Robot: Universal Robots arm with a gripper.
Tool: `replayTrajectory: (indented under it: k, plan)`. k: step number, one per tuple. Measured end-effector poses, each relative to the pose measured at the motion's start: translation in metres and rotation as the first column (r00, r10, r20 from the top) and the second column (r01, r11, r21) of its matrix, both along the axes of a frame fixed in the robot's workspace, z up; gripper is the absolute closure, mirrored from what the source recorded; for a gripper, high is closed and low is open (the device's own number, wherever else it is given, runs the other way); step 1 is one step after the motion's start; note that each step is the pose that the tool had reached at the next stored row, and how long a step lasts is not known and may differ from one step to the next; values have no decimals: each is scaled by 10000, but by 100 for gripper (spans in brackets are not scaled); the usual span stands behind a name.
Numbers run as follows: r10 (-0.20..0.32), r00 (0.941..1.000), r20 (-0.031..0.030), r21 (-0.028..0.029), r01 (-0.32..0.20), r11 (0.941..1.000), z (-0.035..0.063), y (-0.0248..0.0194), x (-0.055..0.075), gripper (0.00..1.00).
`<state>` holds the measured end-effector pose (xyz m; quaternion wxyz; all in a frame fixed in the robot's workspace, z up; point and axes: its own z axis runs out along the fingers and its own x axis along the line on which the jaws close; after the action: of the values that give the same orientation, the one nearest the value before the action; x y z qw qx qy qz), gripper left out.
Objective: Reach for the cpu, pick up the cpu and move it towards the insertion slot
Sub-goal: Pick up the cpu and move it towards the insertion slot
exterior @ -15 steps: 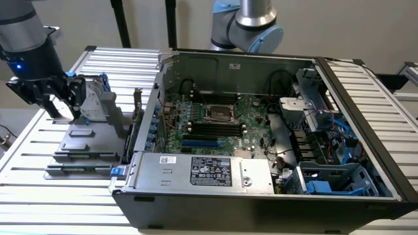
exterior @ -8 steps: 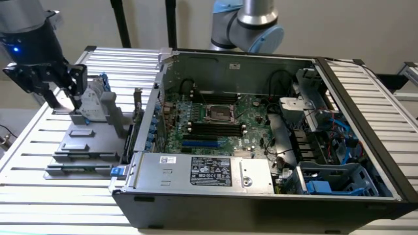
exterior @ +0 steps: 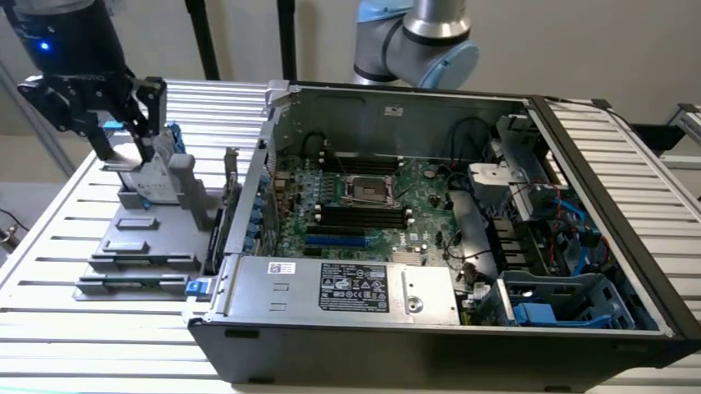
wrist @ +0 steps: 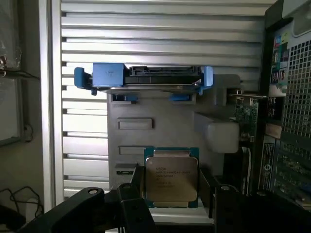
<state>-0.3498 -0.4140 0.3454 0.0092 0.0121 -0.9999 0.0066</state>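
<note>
Tool (exterior: 124,146) sits low over the grey fixture (exterior: 164,213) on the bench (exterior: 66,215), at the exterior view's left. In the wrist view we see the cpu (wrist: 171,178) lying flat, silver top up, held between the tool's fingers. The fingers (wrist: 137,182) are apart, one against each of two opposite cpu edges; they grip the cpu. We judge the cpu already lifted. The drive (wrist: 146,77) stands further along the fixture. The slot (exterior: 367,190) lies inside the case (exterior: 438,345), well apart, toward the exterior view's right.
</note>
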Motion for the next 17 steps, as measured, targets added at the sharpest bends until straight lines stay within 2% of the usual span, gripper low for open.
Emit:
replayTrajectory:
  k: [4, 7, 17]
  plan:
    - [12, 10000, -38, 20, -12, 10000, 169, 0, 184, 46]
    - [21, 10000, -65, 25, -21, 10000, 250, 0, 319, 46]
    - [43, 10000, -77, 93, -43, 9999, 330, 0, 775, 46]
